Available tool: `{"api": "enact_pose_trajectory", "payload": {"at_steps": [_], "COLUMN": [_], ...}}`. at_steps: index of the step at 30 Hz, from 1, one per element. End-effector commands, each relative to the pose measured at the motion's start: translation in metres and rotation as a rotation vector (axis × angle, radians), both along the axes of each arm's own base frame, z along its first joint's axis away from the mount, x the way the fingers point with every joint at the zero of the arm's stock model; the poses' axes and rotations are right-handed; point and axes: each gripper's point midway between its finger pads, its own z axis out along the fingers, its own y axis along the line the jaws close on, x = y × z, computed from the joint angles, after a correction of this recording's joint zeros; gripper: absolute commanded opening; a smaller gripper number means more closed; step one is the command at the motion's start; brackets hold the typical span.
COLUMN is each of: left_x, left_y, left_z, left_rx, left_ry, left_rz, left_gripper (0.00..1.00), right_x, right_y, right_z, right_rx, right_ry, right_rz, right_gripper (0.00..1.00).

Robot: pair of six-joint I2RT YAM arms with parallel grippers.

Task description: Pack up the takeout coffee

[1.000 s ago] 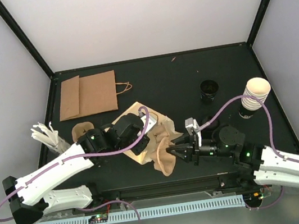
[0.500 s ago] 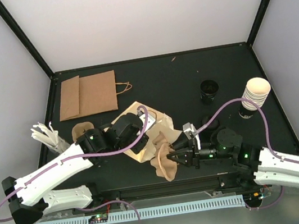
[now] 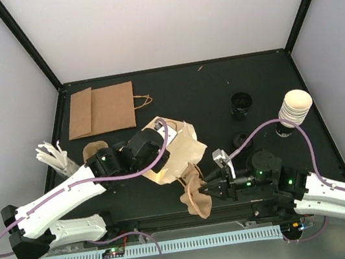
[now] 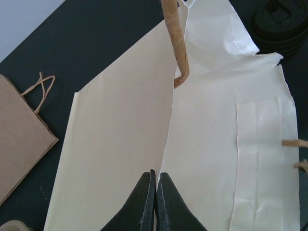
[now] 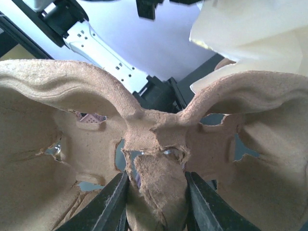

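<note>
- The left gripper (image 4: pixel 155 175) is clenched on a thin fold of the cream bag (image 4: pixel 120 125); its two black fingers are pressed flat together where the paper edge runs in
- The cream bag is smooth, stiff paper with sharp creases and a rectangular patch glued inside its wall; one panel stands up from the fold, and a flat brown paper handle (image 4: pixel 178 43) loops over its top edge
- The right gripper (image 5: pixel 156 178) is grasping the cup carrier (image 5: pixel 57 96) by its central rib, one finger on each side of the rib
- The cup carrier is brown moulded pulp, rough and fibrous, with rounded arches and ragged holes; it hangs just beside the near corner of the cream bag, touching its edge
- The paper cup (image 3: pixel 295 102) stands upright well to the right of the cream bag, apart from both grippers; it is cream white, round and tapered with a rolled rim, and ringed bands below it suggest that it tops a stack
- Round black plastic lids (image 3: pixel 241 102) sit between the cream bag and the paper cup
- A brown bag (image 3: pixel 100 109) lies folded flat beyond the cream bag, matt kraft paper with a thin twisted cord handle
- The table (image 3: pixel 206 91) under the cream bag is dark and matt
</note>
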Motion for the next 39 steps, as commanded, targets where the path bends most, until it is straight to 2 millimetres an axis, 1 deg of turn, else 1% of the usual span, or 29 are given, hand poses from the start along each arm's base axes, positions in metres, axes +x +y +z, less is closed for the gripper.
{"api": "enact_pose_trajectory", "payload": {"at_steps": [1, 5, 12, 14, 19, 22, 25, 30, 33, 39], "left_x": [0.012, 0.016, 0.029, 0.03, 0.028, 0.026, 0.023, 0.016, 0.014, 0.005], "left_y": [-0.003, 0.002, 0.021, 0.023, 0.026, 0.026, 0.024, 0.016, 0.014, 0.005], "left_z": [0.036, 0.039, 0.043, 0.046, 0.058, 0.061, 0.061, 0.054, 0.051, 0.045], "left_rx": [-0.085, -0.089, -0.064, -0.071, -0.116, -0.136, -0.149, -0.162, -0.159, -0.147], "left_ry": [-0.079, -0.09, -0.116, -0.124, -0.135, -0.133, -0.122, -0.093, -0.08, -0.045], "left_rz": [0.036, 0.064, 0.171, 0.175, 0.179, 0.171, 0.147, 0.092, 0.074, -0.003], "left_gripper": [0.02, 0.01, 0.02, 0.02, 0.02, 0.02, 0.02, 0.02, 0.02, 0.02], "right_x": [-0.009, -0.011, -0.018, -0.018, -0.019, -0.019, -0.017, -0.013, -0.011, 0.0], "right_y": [-0.003, -0.003, -0.003, -0.003, -0.002, -0.002, -0.002, -0.003, -0.003, -0.005], "right_z": [-0.001, -0.008, -0.019, -0.021, -0.034, -0.034, -0.024, 0.009, 0.024, 0.05], "right_rx": [-0.026, -0.057, -0.119, -0.131, -0.171, -0.172, -0.147, -0.068, -0.043, -0.013], "right_ry": [0.022, 0.032, 0.027, 0.025, 0.039, 0.03, -0.01, -0.106, -0.154, -0.244], "right_rz": [0.049, 0.06, 0.11, 0.111, 0.124, 0.129, 0.121, 0.097, 0.087, 0.015], "right_gripper": [0.32, 0.32, 0.35, 0.34, 0.34, 0.34, 0.34, 0.34, 0.34, 0.33]}}
